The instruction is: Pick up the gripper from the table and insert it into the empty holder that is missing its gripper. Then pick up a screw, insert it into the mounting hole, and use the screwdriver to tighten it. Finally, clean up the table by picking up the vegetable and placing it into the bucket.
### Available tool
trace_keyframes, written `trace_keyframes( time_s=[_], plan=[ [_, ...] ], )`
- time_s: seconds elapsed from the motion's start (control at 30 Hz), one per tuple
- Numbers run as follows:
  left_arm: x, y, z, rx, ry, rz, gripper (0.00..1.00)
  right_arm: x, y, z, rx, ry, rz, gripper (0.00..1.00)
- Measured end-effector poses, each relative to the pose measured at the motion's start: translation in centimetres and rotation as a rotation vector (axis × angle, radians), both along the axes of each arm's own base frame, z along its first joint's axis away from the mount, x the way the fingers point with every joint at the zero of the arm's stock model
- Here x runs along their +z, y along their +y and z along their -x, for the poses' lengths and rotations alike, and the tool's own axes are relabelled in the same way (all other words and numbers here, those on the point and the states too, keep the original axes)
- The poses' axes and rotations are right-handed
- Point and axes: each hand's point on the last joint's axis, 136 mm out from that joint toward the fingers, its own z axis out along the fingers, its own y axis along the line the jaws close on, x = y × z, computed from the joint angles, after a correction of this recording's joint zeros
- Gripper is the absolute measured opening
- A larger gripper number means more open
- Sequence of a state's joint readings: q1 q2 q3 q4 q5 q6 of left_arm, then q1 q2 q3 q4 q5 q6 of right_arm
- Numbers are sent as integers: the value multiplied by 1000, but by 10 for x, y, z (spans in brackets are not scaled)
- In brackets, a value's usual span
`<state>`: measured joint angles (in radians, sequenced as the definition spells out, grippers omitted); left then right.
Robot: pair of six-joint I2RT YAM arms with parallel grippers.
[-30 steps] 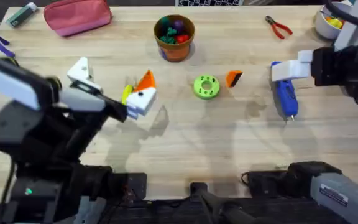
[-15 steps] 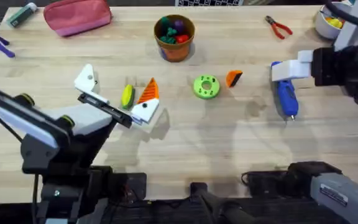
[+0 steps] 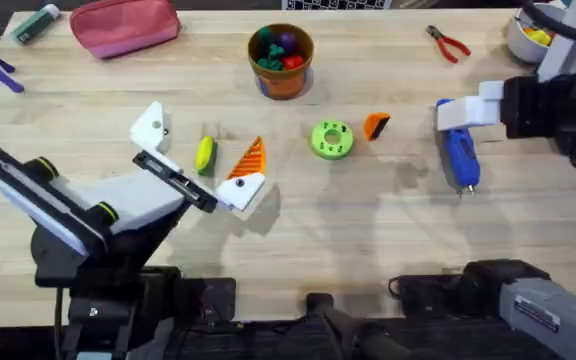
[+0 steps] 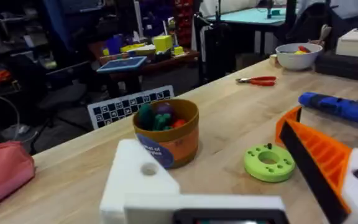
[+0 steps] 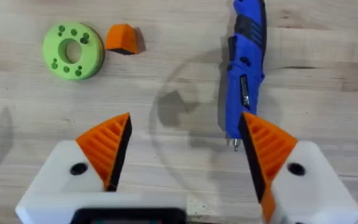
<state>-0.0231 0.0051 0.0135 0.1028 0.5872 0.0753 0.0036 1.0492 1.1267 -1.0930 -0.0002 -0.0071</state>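
Lying loose on the table, the small orange piece is nearer the right gripper [image 5: 185, 155], fingers apart, empty, than the left.

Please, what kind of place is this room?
Probably a robotics lab or workshop: a wooden table with a screwdriver and pliers, and, in the left wrist view, a checkerboard calibration card before cluttered benches.
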Motion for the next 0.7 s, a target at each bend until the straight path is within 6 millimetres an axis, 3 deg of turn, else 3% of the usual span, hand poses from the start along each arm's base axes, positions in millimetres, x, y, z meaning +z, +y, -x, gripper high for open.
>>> trace_keyframes(
  time_s=[0.27,0.43,0.7],
  plan=[
    [-1,1,3,-29,0,-11,985,0,0,0,0,0,0,994],
    [-4,-12,14,-133,9,-22,985,0,0,0,0,0,0,994],
    [-38,-39,44,-365,161,-37,985,0,0,0,0,0,0,994]
  ],
)
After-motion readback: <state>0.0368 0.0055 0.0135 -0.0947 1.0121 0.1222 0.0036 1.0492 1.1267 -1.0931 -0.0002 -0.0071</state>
